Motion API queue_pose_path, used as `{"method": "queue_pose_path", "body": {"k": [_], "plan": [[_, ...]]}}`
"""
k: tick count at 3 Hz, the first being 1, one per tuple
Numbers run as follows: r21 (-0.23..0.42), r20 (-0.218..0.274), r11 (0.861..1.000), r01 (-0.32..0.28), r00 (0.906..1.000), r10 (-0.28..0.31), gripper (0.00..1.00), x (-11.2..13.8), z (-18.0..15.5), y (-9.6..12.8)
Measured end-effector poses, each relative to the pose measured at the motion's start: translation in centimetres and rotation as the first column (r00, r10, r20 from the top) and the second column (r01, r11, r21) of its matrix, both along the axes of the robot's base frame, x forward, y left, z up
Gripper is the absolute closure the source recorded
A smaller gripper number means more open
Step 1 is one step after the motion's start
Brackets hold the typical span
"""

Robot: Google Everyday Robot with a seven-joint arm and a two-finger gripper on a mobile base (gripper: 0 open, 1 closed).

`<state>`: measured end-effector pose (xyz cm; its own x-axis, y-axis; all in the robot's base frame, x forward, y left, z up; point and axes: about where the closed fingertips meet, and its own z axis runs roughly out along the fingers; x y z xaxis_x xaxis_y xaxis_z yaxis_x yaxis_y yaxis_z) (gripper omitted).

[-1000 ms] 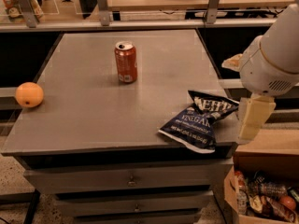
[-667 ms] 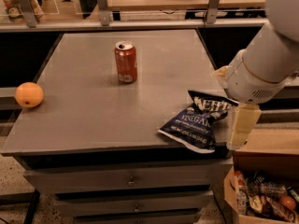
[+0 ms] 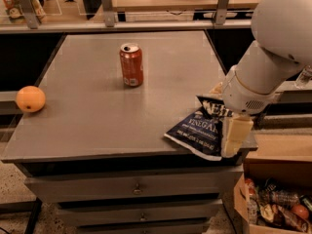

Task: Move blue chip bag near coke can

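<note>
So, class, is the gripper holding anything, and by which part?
No, nothing yet. The gripper sits at the right edge of the blue chip bag, overlapping it, but no grip shows. The coke can stands untouched.

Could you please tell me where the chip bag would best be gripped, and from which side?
Probably its crumpled right edge, from above on the right: the chip bag lies flat at the front right corner of the table, and the end effector hangs at that edge.
</note>
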<state>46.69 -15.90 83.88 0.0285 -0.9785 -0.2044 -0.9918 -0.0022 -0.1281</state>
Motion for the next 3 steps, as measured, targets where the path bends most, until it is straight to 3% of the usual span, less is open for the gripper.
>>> {"method": "queue_pose_path", "body": {"k": [2,3], "plan": [[0.126,-0.145,0.988,0.087,0.9871,-0.068,0.64,0.5,0.4,-0.2],[0.203,-0.180,0.973,0.108,0.9810,-0.071,0.84,0.7,2.1,-0.3]]}}
